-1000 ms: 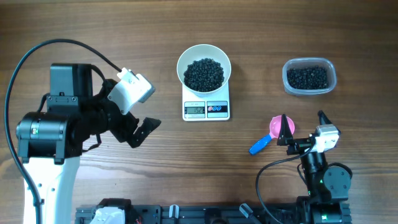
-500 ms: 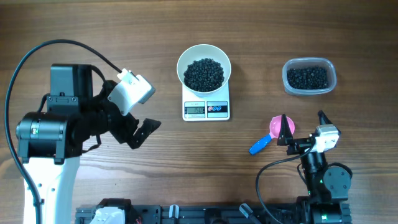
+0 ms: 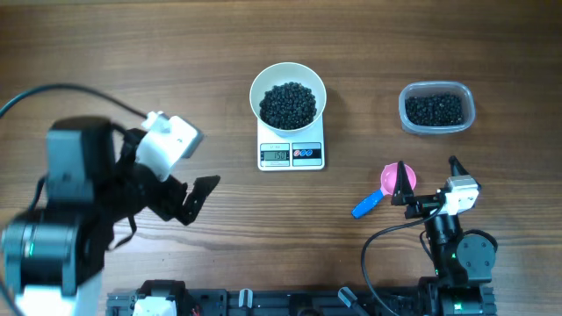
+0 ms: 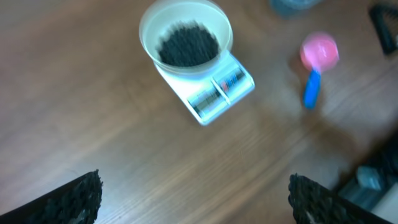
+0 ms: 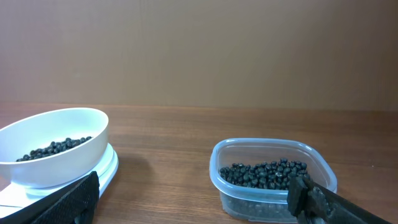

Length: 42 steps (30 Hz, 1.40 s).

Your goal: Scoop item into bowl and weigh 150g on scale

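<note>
Beads (image 3: 288, 104) fill the white bowl (image 3: 256, 88) on the scale (image 3: 291, 155), which stands on the wooden bench (image 3: 132, 53).

Overhead: pink scoop (image 3: 385, 181) lies beside the right pincer (image 3: 428, 174).

Left wrist, blurred: left pincer (image 4: 196, 199) wide, empty.

Right wrist: right pincer wide, empty. Only this view shows the brown wall (image 5: 199, 50).

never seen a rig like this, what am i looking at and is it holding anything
A robot with two arms at a wooden table. One picture looks straight down; the other two come from a camera on each wrist, so the dark shapes in their lower corners are that arm's own fingers. On the table: a white bowl of black beads on a scale, a clear tub with more, and a pink scoop. The left hand and right hand are open, holding nothing.
</note>
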### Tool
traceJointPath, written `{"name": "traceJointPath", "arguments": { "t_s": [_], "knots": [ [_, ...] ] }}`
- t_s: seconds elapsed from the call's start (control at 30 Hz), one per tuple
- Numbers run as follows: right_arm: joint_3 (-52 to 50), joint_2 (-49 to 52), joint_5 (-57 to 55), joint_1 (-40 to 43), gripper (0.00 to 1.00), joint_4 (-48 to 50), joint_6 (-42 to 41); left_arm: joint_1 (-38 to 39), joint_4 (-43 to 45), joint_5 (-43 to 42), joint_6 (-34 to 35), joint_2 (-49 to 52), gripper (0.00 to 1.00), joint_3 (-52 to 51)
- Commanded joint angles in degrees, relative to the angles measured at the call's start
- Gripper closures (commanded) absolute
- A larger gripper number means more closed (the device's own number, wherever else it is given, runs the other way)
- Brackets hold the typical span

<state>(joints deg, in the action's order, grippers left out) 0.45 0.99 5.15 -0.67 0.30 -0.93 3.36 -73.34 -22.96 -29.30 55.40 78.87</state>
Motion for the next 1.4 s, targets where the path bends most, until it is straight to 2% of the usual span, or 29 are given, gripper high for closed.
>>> {"name": "traceJointPath", "arguments": {
  "t_s": [0.0,0.13,0.27,0.43,0.53,0.7,0.87,1.1,1.37],
  "knots": [
    [-0.2,-0.8,0.9,-0.2,0.00,0.1,0.8,-0.4,4.7,3.2,8.8,-5.3,0.00,-6.4],
    [-0.2,-0.8,0.9,-0.2,0.00,0.1,0.8,-0.4,13.1,4.0,12.7,-11.3,0.00,-15.6],
    [-0.2,-0.8,0.9,-0.2,0.00,0.1,0.8,-0.4,24.9,4.6,19.8,-18.4,0.00,-26.3],
    [-0.2,-0.8,0.9,-0.2,0.00,0.1,0.8,-0.4,31.9,6.3,21.6,-25.5,0.00,-34.6],
    [-0.2,-0.8,0.9,-0.2,0.00,0.1,0.8,-1.1,35.1,7.8,24.9,-29.7,0.00,-38.5],
    [-0.2,-0.7,0.9,-0.2,0.01,0.1,0.8,-3.8,37.6,8.1,28.7,-36.0,0.00,-43.4],
    [-0.2,-0.7,0.9,-0.2,0.00,0.1,0.8,-6.3,39.4,8.0,28.9,-42.4,0.00,-47.8],
    [-0.2,-0.7,0.9,-0.2,0.00,0.1,0.8,-6.6,39.1,10.1,29.2,-47.6,0.00,-50.0],
    [-0.2,-0.7,0.9,-0.2,0.00,0.1,0.8,-6.6,40.4,11.7,34.5,-54.8,0.00,-53.9]
  ]
}}
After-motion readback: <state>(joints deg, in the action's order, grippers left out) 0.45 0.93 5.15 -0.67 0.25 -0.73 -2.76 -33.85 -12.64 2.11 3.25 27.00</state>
